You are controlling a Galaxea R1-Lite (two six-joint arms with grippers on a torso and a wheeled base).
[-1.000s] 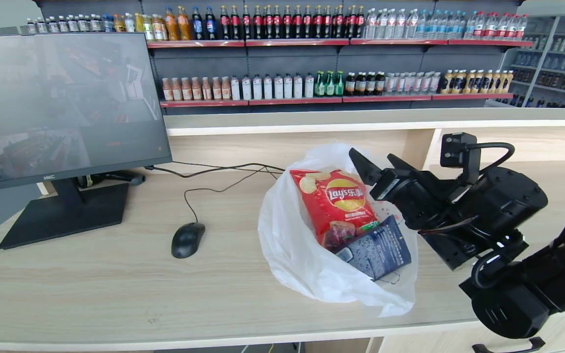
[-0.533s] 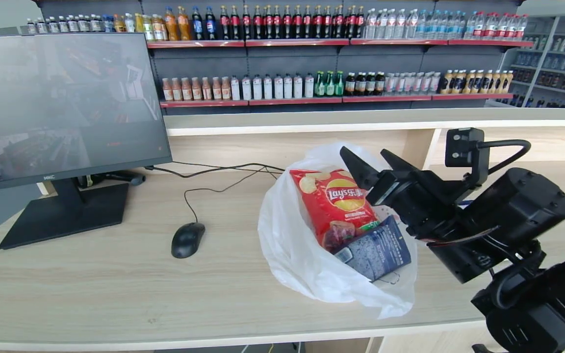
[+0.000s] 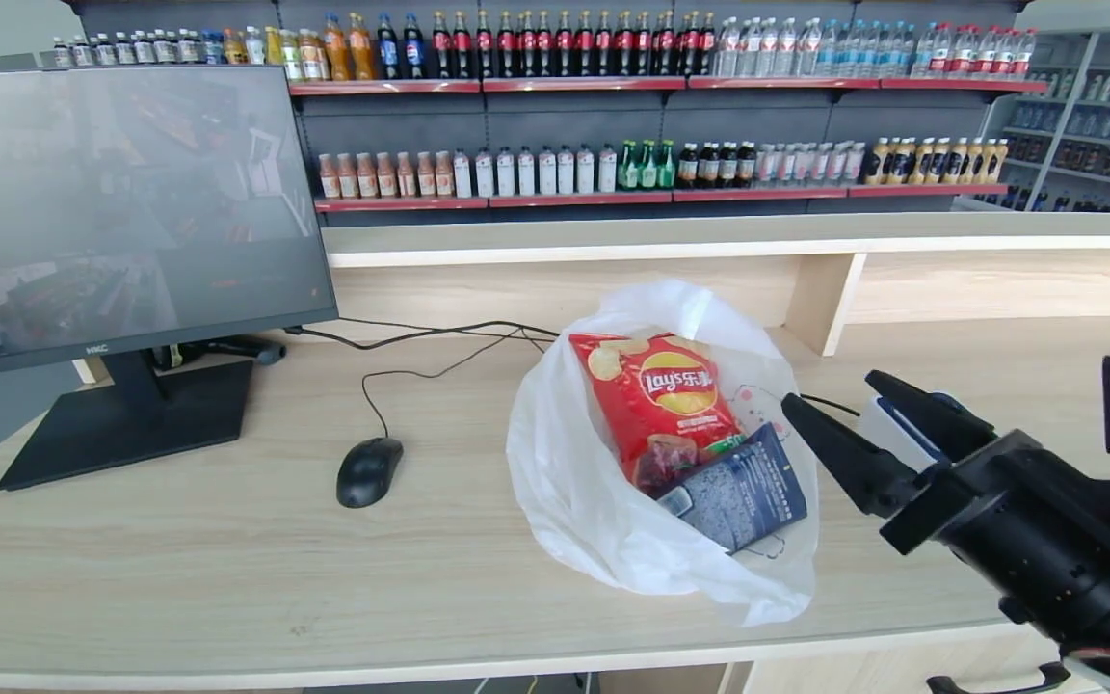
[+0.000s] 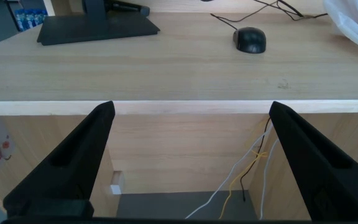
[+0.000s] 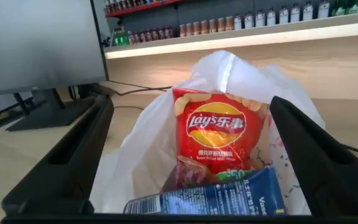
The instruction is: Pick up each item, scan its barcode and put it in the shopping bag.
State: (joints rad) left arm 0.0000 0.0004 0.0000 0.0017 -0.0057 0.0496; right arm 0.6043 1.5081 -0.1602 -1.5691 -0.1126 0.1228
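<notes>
The right claw [image 3: 827, 387], released and empty, is hanging over the right end of the surface [image 3: 227, 559], pointing at the shopping bag [image 3: 565, 482] just beside it, near the front edge. This arm is nearer; the left claw [image 4: 191, 107], also released, is hanging below the front edge. Inside the bag a red chips bag [image 3: 661, 395] is leaning, long axis toward the back edge, with a dark blue pouch [image 3: 733, 487] lying against it.
</notes>
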